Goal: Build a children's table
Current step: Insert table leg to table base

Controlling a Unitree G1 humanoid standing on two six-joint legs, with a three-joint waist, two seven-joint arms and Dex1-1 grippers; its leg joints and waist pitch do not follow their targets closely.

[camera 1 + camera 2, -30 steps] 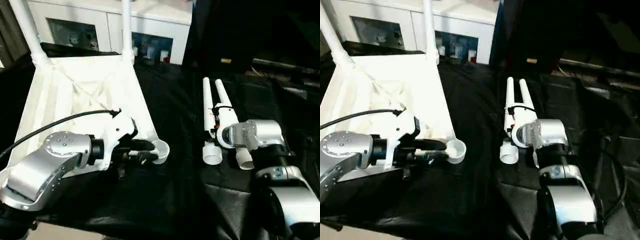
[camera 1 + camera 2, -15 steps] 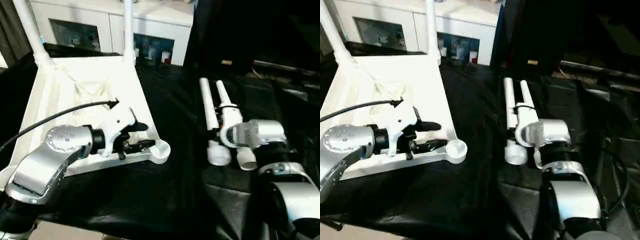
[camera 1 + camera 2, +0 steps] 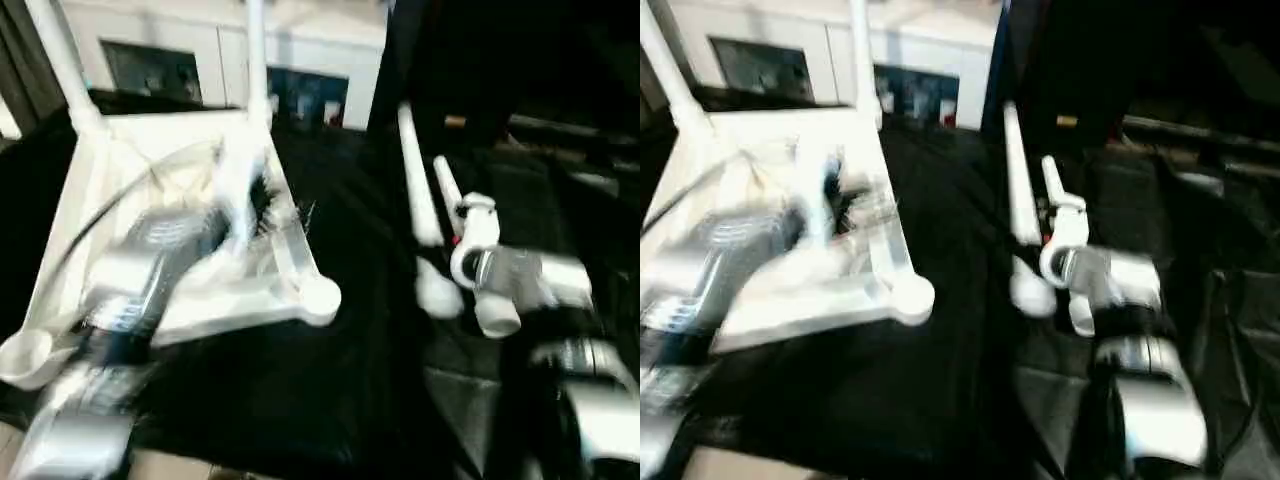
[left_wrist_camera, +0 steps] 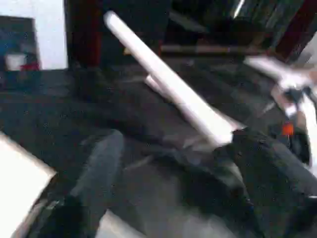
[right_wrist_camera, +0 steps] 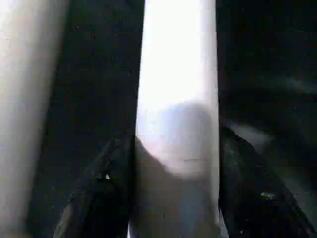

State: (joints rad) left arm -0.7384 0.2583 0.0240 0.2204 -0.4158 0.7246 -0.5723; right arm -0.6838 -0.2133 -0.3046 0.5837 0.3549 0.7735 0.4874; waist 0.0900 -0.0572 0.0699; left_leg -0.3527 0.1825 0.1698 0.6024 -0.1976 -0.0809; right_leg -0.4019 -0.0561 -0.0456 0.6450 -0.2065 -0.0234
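The white tabletop (image 3: 235, 305) lies underside up on the left. Two legs (image 3: 60, 60) (image 3: 255, 50) stand upright in its far corner sockets. The near sockets (image 3: 320, 297) (image 3: 25, 352) hold nothing. My left gripper (image 4: 176, 144) is open over the tabletop's right part, blurred in the eye views (image 3: 262, 205). Two loose legs lie on the right. The longer-looking one (image 3: 418, 195) is tilted with its far end raised, and the other (image 3: 497, 312) lies beside it. My right gripper (image 5: 173, 144) is shut on one leg (image 5: 176, 74), with the second leg (image 5: 29, 99) alongside.
A black cloth (image 3: 350, 380) covers the work surface. A white cabinet (image 3: 200, 50) with dark glass panels stands behind the tabletop. Dark clutter (image 3: 560, 130) fills the back right. The cloth's front edge runs along the bottom left (image 3: 170, 455).
My left arm has swung up from the near right corner socket to over the tabletop. On the right, one loose leg's far end has risen. The camera has shifted slightly.
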